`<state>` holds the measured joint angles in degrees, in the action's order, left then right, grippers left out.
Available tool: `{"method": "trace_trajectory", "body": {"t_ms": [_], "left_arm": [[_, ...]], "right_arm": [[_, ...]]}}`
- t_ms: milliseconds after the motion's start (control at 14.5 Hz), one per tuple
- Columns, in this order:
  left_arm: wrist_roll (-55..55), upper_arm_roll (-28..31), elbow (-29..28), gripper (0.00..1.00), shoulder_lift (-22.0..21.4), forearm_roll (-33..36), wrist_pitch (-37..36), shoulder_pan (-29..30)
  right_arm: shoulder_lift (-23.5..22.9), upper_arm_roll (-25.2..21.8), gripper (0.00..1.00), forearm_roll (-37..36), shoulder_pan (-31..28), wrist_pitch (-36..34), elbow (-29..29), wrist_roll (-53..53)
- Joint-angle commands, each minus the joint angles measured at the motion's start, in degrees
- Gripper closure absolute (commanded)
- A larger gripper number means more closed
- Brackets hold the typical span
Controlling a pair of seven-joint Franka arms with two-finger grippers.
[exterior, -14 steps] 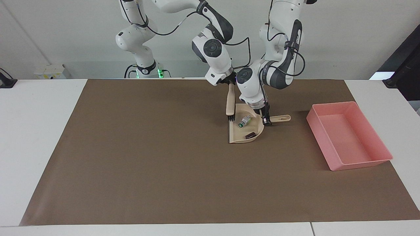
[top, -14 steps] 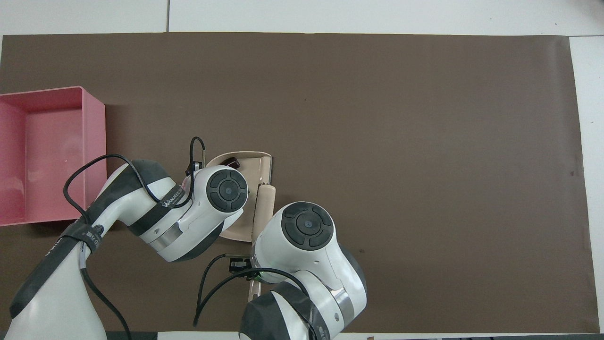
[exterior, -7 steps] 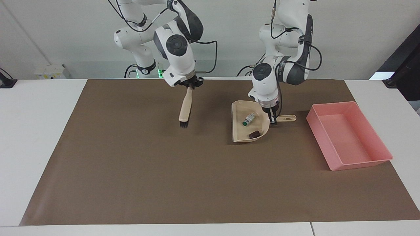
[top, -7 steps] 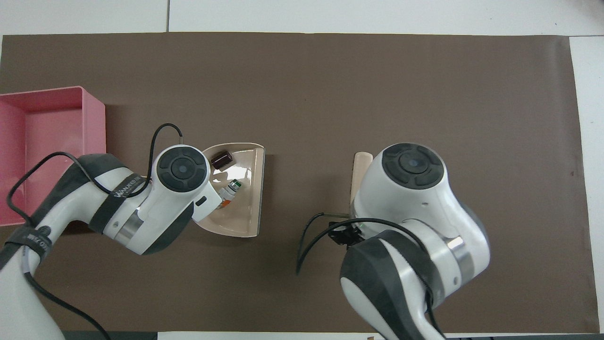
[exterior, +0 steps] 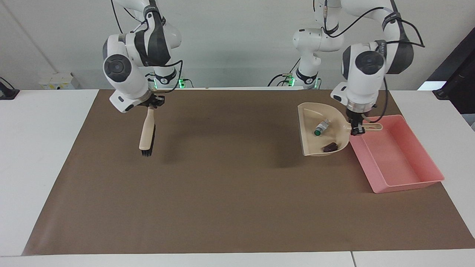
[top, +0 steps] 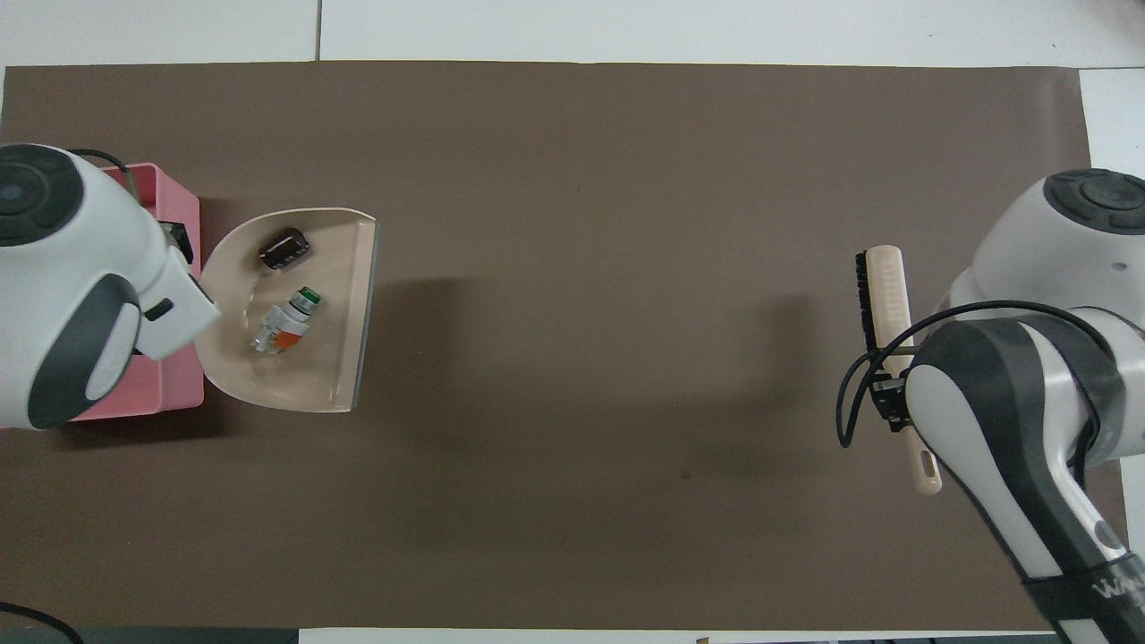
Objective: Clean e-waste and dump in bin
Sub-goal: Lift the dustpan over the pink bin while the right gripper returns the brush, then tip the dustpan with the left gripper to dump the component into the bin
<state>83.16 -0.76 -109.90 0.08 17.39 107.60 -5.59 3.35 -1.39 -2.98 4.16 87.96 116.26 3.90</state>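
E-waste: white-and-grey cylinder [exterior: 321,127] and dark block [exterior: 330,147] both lie in my beige plastic dustpan [exterior: 310,142].
Left pincer [exterior: 356,130]: clamped on the dustpan's handle, raised beside the pink plastic bin [exterior: 406,185].
Right pincer [exterior: 151,104]: clamped on the beige brush [exterior: 146,135].
Left: carrying the dustpan to the bin.

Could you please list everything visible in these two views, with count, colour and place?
dustpan: one, beige, held up beside the bin.
cylinder: one, white-grey with green end, in the dustpan.
block: one, dark brown-black, in the dustpan.
bin: one, pink, toward the left arm's end.
brush: one, beige handle, black bristles, hanging over the mat.
mat: one, brown, covering the table.
table: one, white.
left gripper: shut on the dustpan's handle.
right gripper: shut on the brush handle.
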Motion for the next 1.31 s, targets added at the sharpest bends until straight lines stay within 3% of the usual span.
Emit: {"method": "trace_trajectory", "body": {"t_ms": [0, 345, 621, 828, 966, 1103, 1172, 1241], "left_arm": [[3.93, -0.47, 3.63, 1.00, 0.44, -1.66, -0.73, 6.97], [8.95, 0.14, 4.43, 1.00, 1.32, -0.26, 5.43, 17.09], [8.51, 0.14, 4.96, 1.00, 3.78, 17.89, 9.37, 19.21], [7.81, 0.41, 4.87, 1.00, 5.27, 26.60, 11.84, 19.39], [-0.22, 0.41, 3.12, 1.00, 5.45, 38.37, 11.85, 18.52], [-7.81, 0.41, -0.30, 1.00, 4.84, 44.89, 11.23, 17.38], [-9.40, 0.41, -1.71, 1.00, 4.58, 48.49, 10.45, 16.24], [-11.68, 0.41, -3.11, 1.00, 4.31, 52.79, 8.53, 15.62]], "right_arm": [[2.01, 1.04, 1.00, -4.21, -5.73, 6.14, 5.10, -6.17], [0.18, 1.04, 1.00, -5.63, -13.73, 17.50, 11.35, -11.54], [-3.15, 1.04, 0.95, -5.63, -13.92, 20.14, 11.80, -11.54], [-4.40, 1.04, 0.93, -5.63, -15.76, 22.08, 12.33, -13.29], [-4.40, 1.04, 0.89, -5.63, -16.38, 22.43, 12.50, -14.79], [-4.40, 1.04, 0.75, -5.63, -16.99, 22.78, 12.76, -14.80], [-4.32, 1.04, 0.57, -5.63, -16.99, 22.78, 12.85, -15.14], [-4.31, 1.04, 0.32, -5.63, -17.08, 22.78, 12.85, -15.76]]}}
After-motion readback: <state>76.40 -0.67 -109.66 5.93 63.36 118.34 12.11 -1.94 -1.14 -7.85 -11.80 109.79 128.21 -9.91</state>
